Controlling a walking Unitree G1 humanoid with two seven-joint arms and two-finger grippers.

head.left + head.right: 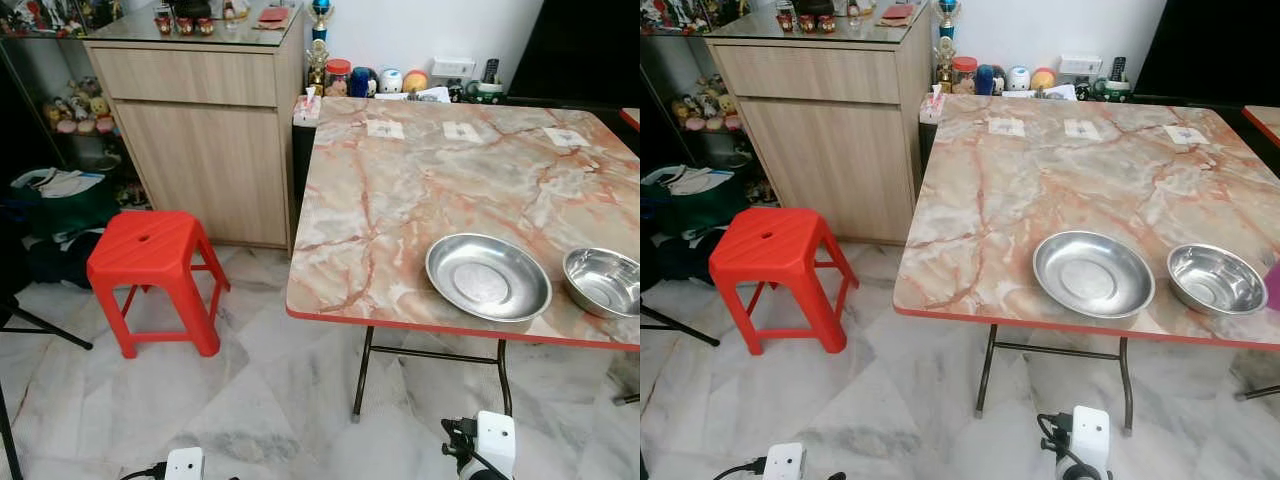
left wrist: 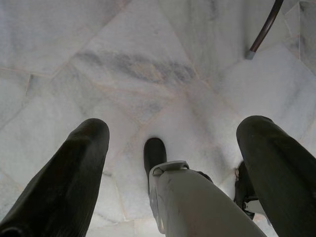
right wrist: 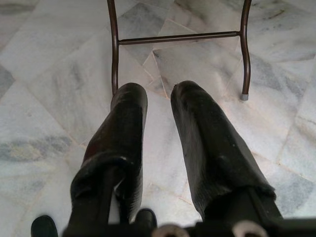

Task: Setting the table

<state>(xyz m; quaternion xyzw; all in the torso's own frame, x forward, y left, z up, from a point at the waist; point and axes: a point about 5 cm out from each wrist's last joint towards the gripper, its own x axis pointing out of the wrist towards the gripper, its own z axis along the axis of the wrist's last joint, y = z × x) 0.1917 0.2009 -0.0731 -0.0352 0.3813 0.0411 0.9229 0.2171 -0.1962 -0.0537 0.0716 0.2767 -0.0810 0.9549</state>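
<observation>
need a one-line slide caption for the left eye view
Marble-pattern table with a steel plate and steel bowl near its front edge; red stool beside a wooden cabinet.

No writing can be read anywhere. Three small paper labels (image 1: pixel 462 131) lie along the far side of the table (image 1: pixel 400 210), in the upper right of the frame, but their print is too small.

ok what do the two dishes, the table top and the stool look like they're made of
The shallow plate and deeper bowl look like polished metal, probably stainless steel: silvery, with mirror-like glare. The table top has a glossy marble pattern with reddish veins; its thin red edge suggests laminate, though I can't be sure. The red stool looks like moulded plastic: uniform colour, smooth sheen.
</observation>
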